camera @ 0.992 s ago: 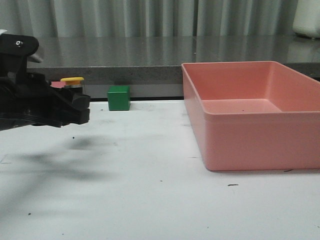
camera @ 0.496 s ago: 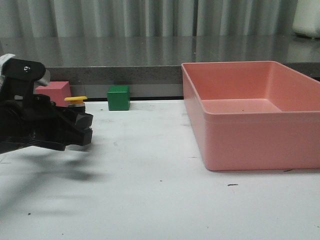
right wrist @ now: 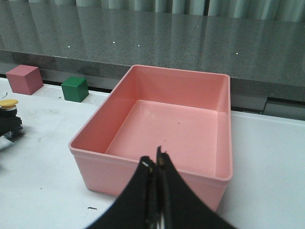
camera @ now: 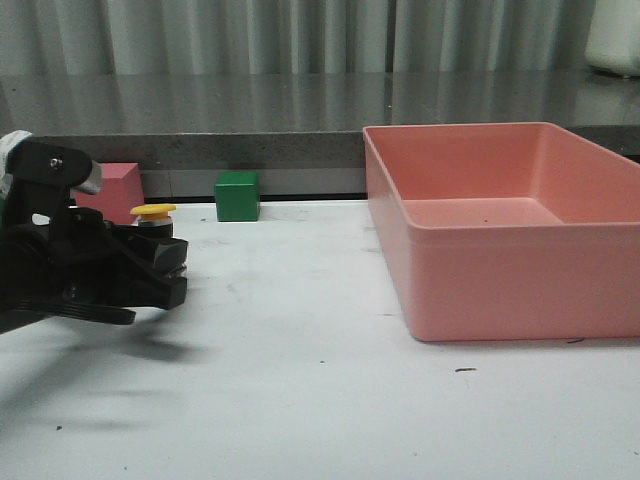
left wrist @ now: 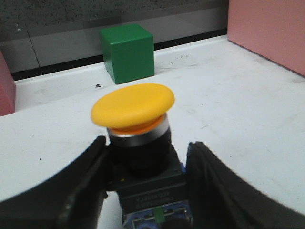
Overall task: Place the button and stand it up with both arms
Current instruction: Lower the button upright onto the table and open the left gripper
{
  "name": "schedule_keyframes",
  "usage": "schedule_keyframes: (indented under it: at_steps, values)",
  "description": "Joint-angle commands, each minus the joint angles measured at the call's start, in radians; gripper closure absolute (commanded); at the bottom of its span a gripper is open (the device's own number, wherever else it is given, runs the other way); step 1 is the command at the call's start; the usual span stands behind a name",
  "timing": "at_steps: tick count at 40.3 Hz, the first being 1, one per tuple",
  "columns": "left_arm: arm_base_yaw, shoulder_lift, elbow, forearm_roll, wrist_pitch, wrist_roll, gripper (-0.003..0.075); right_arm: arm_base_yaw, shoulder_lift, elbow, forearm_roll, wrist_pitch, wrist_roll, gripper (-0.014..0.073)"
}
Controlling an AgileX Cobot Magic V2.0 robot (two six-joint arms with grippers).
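Low over the left side of the white table (camera: 320,400), clamped in the left end effector (left wrist: 145,186): push-button (left wrist: 136,119), cap up, nearly upright; best eased straight down, base set flat before any release (black blocky body squarely between the fingers (left wrist: 81,191)); glossy yellow mushroom cap, brushed silver collar, bluish clear base; right end effector (right wrist: 155,167) pinched shut on nothing, short of the smooth pink bin (right wrist: 190,81); matte green cube (camera: 237,195) behind.

Front cam sits low, looking forward across the counter (camera: 320,400). Left wrist cam is super close, low over it. Right wrist cam hangs higher and further back. All three catch the green cube (camera: 238,195).
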Motion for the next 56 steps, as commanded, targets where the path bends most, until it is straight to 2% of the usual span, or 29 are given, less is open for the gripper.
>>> schedule_keyframes:
  at_steps: [1, 8, 12, 16, 20, 35, 44, 56]
  values:
    - [0.001, -0.026, 0.003, -0.007, -0.151, -0.011, 0.051, -0.007, 0.009, -0.025, -0.019, -0.082, -0.009, 0.0661]
    - [0.001, -0.026, 0.003, -0.007, -0.151, -0.011, 0.0491, -0.007, 0.009, -0.025, -0.019, -0.082, -0.009, 0.0661]
    - [0.001, -0.026, 0.003, -0.007, -0.151, -0.011, 0.0397, -0.007, 0.009, -0.025, -0.019, -0.082, -0.009, 0.0661]
    - [0.001, -0.026, 0.003, -0.007, -0.151, -0.011, 0.0265, -0.007, 0.009, -0.025, -0.019, -0.082, -0.009, 0.0661]
    - [0.001, -0.026, 0.003, -0.016, -0.151, -0.011, 0.0192, -0.007, 0.009, -0.025, -0.019, -0.082, -0.009, 0.0661]
    - [0.001, -0.06, 0.012, -0.013, -0.151, 0.043, 0.019, -0.007, 0.009, -0.025, -0.019, -0.082, -0.009, 0.0661]
    - [0.001, -0.17, 0.059, -0.012, -0.123, 0.043, 0.0183, -0.007, 0.009, -0.025, -0.019, -0.082, -0.009, 0.0661]
    - [-0.079, -0.463, 0.076, -0.028, 0.278, 0.022, 0.0183, -0.007, 0.009, -0.025, -0.019, -0.082, -0.009, 0.0661]
